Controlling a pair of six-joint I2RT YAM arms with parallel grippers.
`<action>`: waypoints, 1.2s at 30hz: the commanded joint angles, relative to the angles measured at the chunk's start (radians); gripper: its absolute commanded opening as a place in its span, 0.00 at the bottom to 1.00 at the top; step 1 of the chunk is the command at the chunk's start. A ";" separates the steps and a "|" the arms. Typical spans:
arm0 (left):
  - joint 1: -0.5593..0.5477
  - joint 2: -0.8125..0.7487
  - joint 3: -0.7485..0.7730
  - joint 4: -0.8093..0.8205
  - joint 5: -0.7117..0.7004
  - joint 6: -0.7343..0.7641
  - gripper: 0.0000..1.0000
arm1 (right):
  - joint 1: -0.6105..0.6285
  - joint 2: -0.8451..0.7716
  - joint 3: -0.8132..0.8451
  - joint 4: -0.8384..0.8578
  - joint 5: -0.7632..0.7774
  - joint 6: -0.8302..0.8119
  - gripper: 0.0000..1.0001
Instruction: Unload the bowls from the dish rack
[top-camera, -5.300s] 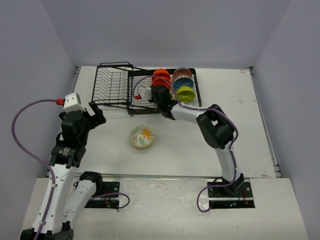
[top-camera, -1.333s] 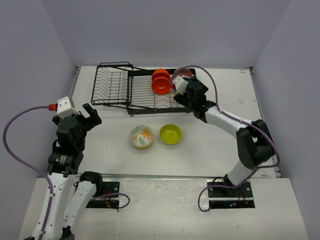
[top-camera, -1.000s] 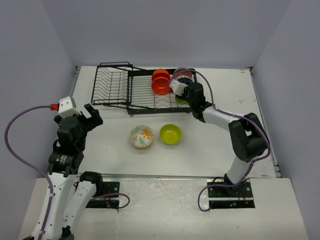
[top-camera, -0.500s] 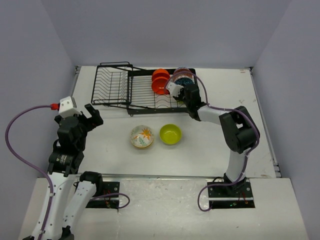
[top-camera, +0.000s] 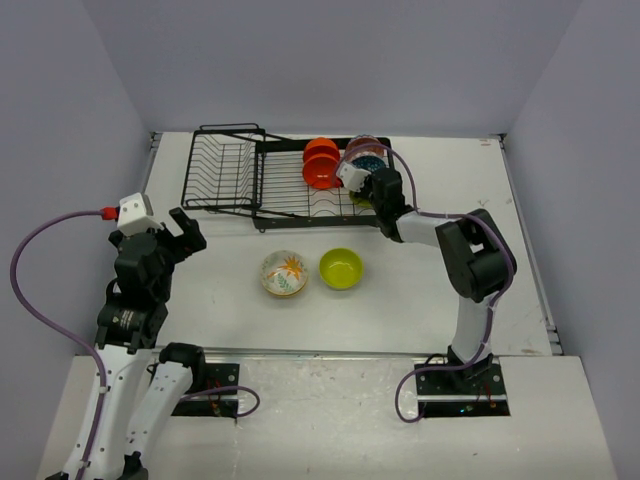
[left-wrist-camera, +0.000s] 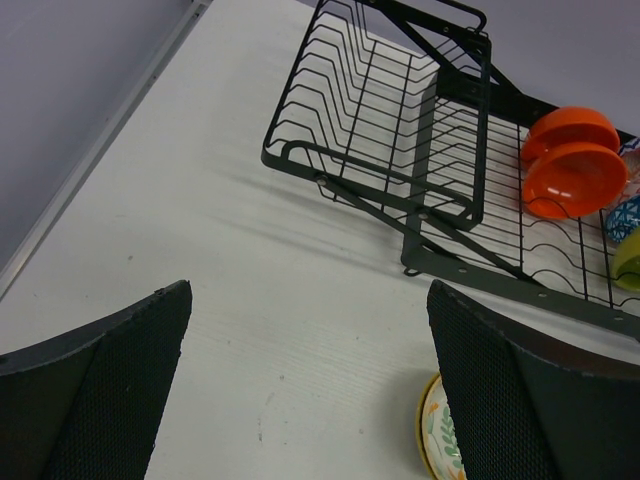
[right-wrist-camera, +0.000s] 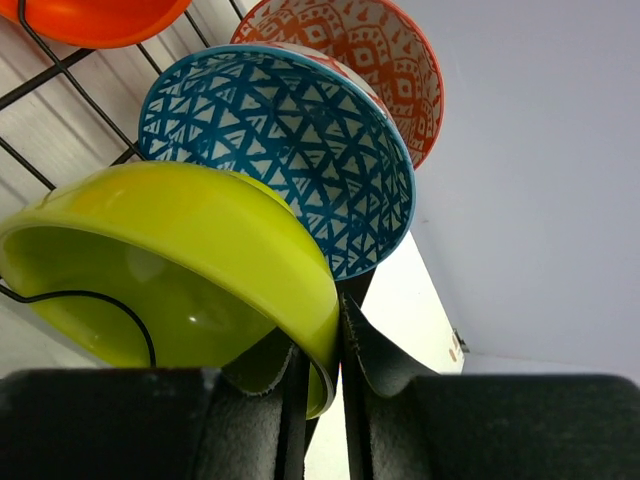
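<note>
Closing, our right gripper now pinches the rim of the lime bowl at the right end of the dish rack, beside the blue bowl; our left gripper gapes wide over open table.

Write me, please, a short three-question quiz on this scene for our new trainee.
1. True or false: the left hand is open and holds nothing.
2. The right hand pinches the rim of which bowl? A) the racked lime green round bowl B) the blue triangle-patterned bowl C) a plain orange bowl
3. How many bowls sit on the white table, outside the black wire dish rack?
Key: 1 true. 2 A. 3 two: the cream floral round bowl and the loose lime green round bowl.
</note>
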 joint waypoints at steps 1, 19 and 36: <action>-0.003 -0.011 -0.001 0.029 0.003 0.018 1.00 | 0.018 -0.021 -0.011 0.079 -0.024 0.030 0.08; -0.003 -0.013 0.001 0.029 -0.009 0.018 1.00 | 0.047 -0.006 -0.085 0.344 0.165 0.060 0.00; -0.003 -0.022 0.002 0.026 -0.026 0.017 1.00 | 0.081 0.016 -0.105 0.570 0.361 0.061 0.00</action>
